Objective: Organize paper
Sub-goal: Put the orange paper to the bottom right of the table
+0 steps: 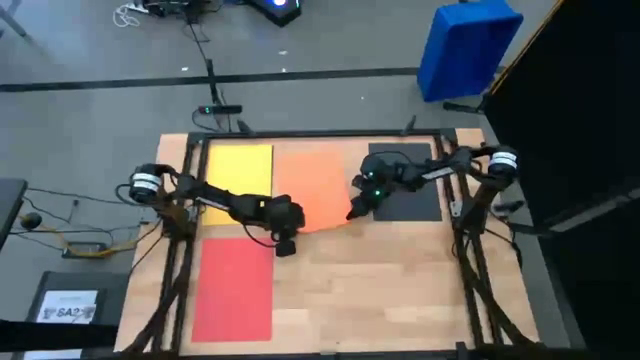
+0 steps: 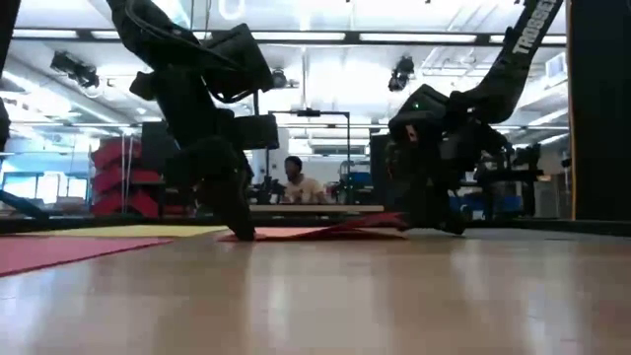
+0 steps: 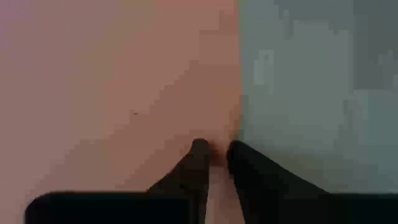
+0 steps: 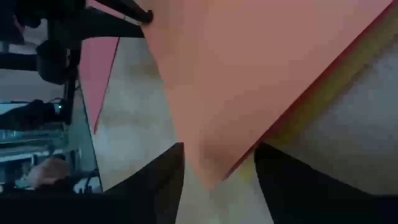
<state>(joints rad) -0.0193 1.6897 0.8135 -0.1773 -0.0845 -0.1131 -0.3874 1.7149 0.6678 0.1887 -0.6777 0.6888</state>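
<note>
My left arm (image 1: 235, 207) covering the orange sheet's (image 1: 318, 190) near-left corner, my right arm (image 1: 420, 172) hiding part of the dark sheet (image 1: 415, 203), blue bin (image 1: 467, 45) cut off by the frame's top edge, label (image 1: 68, 306) on the dark box reading SA2

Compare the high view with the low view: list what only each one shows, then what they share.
Only the high view: the black sheet laid out flat along the far side, the blue bin beyond the table, and a labelled box on the floor.
Only the low view: the orange sheet's right corner raised off the table, and a person seated in the room behind.
Both: the left gripper and right gripper at the orange sheet's near corners, and the red and yellow sheets.
</note>
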